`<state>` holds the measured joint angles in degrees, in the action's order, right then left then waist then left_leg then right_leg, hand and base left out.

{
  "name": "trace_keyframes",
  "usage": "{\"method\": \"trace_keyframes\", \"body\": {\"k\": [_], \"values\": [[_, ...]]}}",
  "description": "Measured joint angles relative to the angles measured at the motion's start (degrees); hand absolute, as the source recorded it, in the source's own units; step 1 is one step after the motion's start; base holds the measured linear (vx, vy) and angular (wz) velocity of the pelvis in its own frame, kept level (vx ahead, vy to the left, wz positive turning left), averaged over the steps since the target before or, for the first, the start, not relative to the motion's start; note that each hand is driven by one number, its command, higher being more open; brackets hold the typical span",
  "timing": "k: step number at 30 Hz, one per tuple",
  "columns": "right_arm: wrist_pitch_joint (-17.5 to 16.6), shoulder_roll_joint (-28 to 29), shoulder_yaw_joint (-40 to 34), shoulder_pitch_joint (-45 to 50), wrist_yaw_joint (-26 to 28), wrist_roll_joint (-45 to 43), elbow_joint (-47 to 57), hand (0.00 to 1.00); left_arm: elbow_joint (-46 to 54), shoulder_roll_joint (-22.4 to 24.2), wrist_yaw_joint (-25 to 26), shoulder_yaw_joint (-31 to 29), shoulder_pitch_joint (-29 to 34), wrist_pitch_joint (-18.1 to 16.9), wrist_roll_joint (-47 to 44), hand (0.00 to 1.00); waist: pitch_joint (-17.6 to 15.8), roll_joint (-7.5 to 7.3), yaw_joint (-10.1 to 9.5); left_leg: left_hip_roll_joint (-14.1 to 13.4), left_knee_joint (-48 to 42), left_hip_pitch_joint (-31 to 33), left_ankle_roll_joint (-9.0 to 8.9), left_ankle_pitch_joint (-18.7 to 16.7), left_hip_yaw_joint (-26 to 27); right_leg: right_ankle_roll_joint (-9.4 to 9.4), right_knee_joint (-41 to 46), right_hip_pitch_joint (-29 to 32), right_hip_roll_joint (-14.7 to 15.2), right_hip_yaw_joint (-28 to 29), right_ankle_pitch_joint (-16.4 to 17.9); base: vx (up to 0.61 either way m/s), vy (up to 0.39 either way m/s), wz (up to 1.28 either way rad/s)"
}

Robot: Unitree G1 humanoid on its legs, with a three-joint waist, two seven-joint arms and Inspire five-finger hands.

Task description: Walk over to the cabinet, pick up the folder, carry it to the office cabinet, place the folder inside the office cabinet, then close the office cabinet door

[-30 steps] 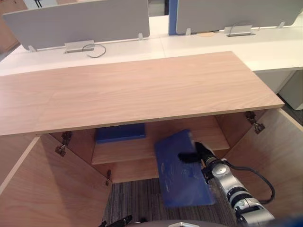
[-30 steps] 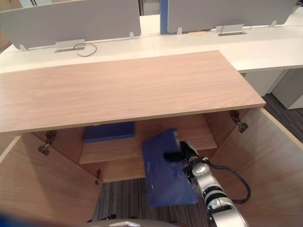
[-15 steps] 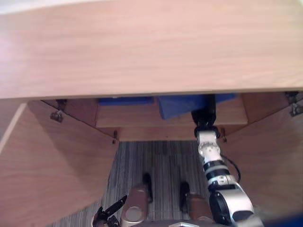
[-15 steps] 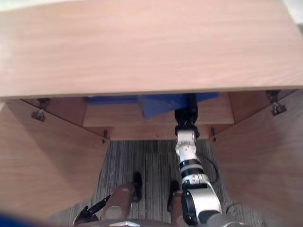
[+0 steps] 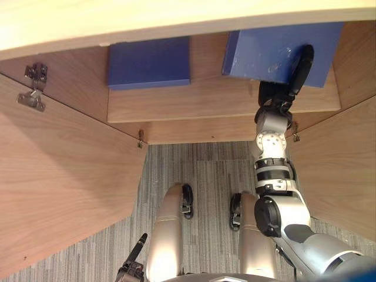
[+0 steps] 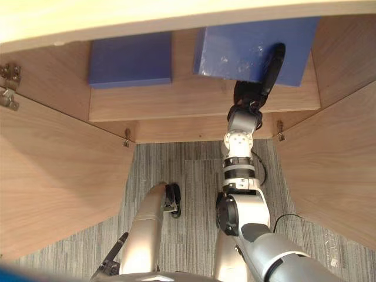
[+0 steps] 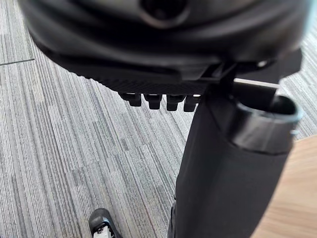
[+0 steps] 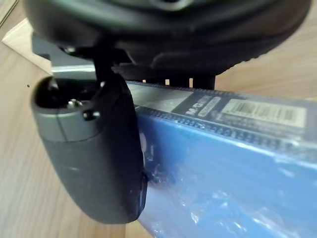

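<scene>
Pinches folder [image 5: 276, 50] in right hand [image 5: 275, 94], thumb curled over near edge, on right of cabinet shelf [image 5: 200, 103] beside second folder [image 5: 148, 61]. Risks dragging folder back out if withdrawn before releasing.

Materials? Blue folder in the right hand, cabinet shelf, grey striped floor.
Blue folder in the right hand: likely plastic-covered, glossy; glare patches and scuffs on its face. Light-brown cabinet shelf: wood or wood-look laminate, matt, even grain lines. Grey striped floor: carpet, short pile by its fine ribbed texture.
</scene>
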<state>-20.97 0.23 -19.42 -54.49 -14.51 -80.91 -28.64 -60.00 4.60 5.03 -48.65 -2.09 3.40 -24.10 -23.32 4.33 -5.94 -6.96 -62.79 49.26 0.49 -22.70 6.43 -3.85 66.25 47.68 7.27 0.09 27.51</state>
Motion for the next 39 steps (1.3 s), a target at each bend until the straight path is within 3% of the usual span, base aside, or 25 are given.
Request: {"method": "trace_keyframes", "body": {"k": [2, 3, 8, 15, 23, 25, 29, 36, 39], "values": [[-0.11, -0.4, -3.0, -2.82, -1.12, -0.09, -1.64, 0.0, 0.01, 0.05, -0.22, 0.0, -0.75, 0.45, -0.15, 1.0, 0.0, 0.01, -0.04, 0.59, -0.75, 1.09, 0.04, 0.02, -0.09, -0.04, 1.15, 1.09, 0.68, 0.02, 0.35, -0.05, 0.01, 0.16], [-0.05, -0.53, -4.87, -4.6, -2.03, -0.11, -2.79, 1.0, 0.0, 0.08, -0.32, 0.0, -1.12, 0.5, -0.21, 1.0, 0.0, 0.01, -0.06, 0.66, -0.97, 1.77, 0.04, 0.03, -0.23, -0.04, 1.37, 1.63, 0.75, -0.06, 0.35, -0.03, 0.009, 0.06], [0.78, -2.18, -10.82, -10.02, -6.13, -0.16, -8.33, 1.0, 0.26, 0.12, -0.41, 0.05, -2.09, 0.88, -0.16, 1.0, 0.05, 0.09, -0.1, 1.67, -1.26, 2.73, 0.05, 0.06, -0.71, -0.06, 2.1, 2.26, 1.87, -0.55, 0.99, 0.0, 0.0, 0.11], [3.22, -4.89, -11.21, -15.43, -8.43, 2.42, -12.67, 1.0, 0.4, 0.13, -0.4, 0.08, -2.16, 0.88, -0.14, 1.0, 0.16, 0.27, -0.14, 2.68, -0.63, 2.81, 0.06, 0.18, -1.16, -0.12, 1.87, 1.92, 2.98, -1.29, 1.21, 0.02, -0.008, 0.1], [9.5, -5.79, -11.29, -17.12, -9.06, 14.16, -16.27, 1.0, 2.33, 0.15, -0.31, 0.26, -2.21, 0.81, -0.14, 1.0, 0.51, 0.92, -0.07, 3.01, 0.51, 1.76, -0.44, 0.59, -1.48, -0.14, 0.5, 0.35, 3.31, -1.87, 1.21, 0.01, -0.001, 0.03], [13.44, -6.73, -10.87, -17.13, -9.31, 21.1, -17.32, 1.0, 2.31, 0.26, -0.21, 1.8, -2.48, 0.75, -0.13, 1.0, 0.74, 1.33, -0.04, 2.97, 0.72, 1.73, -0.43, 0.59, -1.5, -0.19, 0.13, 0.25, 3.25, -1.96, 1.16, 0.0, 0.0, 0.0], [17.46, -7.53, -10.34, -17.39, -8.97, 26.97, -19.42, 1.0, 2.33, 0.4, -0.03, 4.77, -3.24, 0.47, -0.13, 1.0, 0.75, 1.49, 0.04, 2.44, 1.57, 1.7, -0.23, 0.71, -1.42, -0.31, -1.4, 0.13, 2.67, -2.06, 0.44, 0.02, 0.009, -0.06], [25.97, -13.25, -3.42, -17.46, -2.79, 41.24, -28.64, 1.0, 2.48, 0.26, -0.48, 7.86, -3.9, 0.27, 0.0, 1.0, 0.13, 2.76, 0.75, 2.15, 3.98, -0.69, 0.45, 1.1, -0.72, -0.97, -4.98, -2.41, 2.3, -1.93, -0.81, 0.02, 0.033, -0.06], [29.57, -17.14, 1.81, -16.71, 5.66, 54.24, -30.84, 1.0, 2.48, 0.15, -1.9, 9.32, -3.88, -0.21, 1.01, 1.0, -0.07, 3.17, 0.93, 2.16, 5.67, -1.63, 0.82, 1.55, -0.33, -1.1, -6.76, -3.17, 2.22, -1.86, -1.65, 0.0, 0.018, -0.03]]}}
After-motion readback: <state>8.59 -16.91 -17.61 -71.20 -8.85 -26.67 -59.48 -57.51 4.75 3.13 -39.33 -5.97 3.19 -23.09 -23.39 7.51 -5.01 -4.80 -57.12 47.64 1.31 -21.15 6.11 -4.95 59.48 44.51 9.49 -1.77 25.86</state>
